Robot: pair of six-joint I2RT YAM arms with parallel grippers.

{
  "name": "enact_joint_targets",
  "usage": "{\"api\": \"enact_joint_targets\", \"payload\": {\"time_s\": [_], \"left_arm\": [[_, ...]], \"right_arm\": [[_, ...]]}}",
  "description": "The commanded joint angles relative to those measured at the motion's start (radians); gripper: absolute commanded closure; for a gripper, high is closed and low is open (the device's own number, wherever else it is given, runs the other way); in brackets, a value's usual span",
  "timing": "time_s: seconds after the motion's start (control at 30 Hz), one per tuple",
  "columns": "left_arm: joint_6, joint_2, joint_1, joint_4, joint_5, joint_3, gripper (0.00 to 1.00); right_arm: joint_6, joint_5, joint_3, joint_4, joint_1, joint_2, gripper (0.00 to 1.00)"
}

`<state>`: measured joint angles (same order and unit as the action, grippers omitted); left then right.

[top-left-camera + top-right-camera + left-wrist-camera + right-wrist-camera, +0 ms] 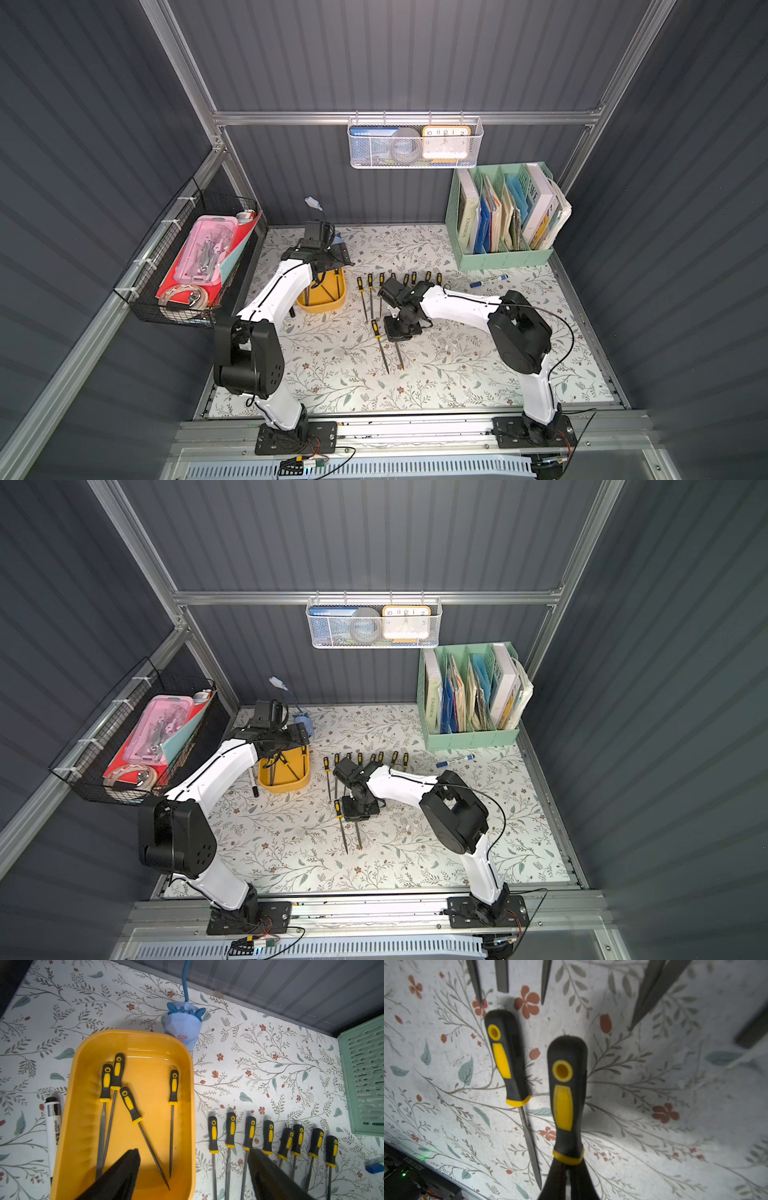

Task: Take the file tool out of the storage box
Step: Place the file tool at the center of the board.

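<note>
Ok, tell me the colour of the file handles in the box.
Black with yellow inlays and collars, on the handles; clearest in the left wrist view.

Mint-green file organiser (503,259) at the desk's far right corner, stuffed with books and folders. Blue marker (489,281) lying just before it. Blue animal-shaped lamp (184,1024) by the far edge. Black-capped white whiteboard marker (53,1126) lying flat. Beyond the left edge, black wire basket (166,320) holding a pink case (210,249).

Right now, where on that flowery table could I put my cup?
Bare mat: in front between left arm base and right arm base, and at the back between blue lamp and green organiser. Crowded around yellow box, file row, right hand gripping a file.
</note>
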<state>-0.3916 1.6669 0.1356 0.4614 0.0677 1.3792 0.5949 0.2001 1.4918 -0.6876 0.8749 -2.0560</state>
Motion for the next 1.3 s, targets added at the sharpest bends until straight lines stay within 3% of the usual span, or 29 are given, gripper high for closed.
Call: {"api": "enact_joint_targets", "payload": {"time_s": [0.0,0.1,0.37,0.7,1.27], "left_arm": [[-0.013,0.000,-0.017,0.040,0.000,-0.007,0.13],[-0.011,0.014,-0.025,0.049,-0.012,0.004,0.13],[-0.011,0.035,-0.052,0.056,-0.021,-0.002,0.16],[0.005,0.151,-0.099,0.106,-0.016,0.027,0.44],[0.032,0.441,-0.161,0.134,0.029,0.265,0.43]], "right_arm": [[0.017,-0.019,-0.019,0.022,0.010,-0.032,0.84],[0.017,-0.031,-0.017,0.014,0.010,-0.039,0.75],[-0.004,-0.094,0.000,-0.028,0.010,0.031,0.68],[-0.055,-0.206,0.096,-0.139,-0.039,0.197,0.63],[-0.094,-0.141,0.026,-0.145,-0.157,0.224,0.63]]}}
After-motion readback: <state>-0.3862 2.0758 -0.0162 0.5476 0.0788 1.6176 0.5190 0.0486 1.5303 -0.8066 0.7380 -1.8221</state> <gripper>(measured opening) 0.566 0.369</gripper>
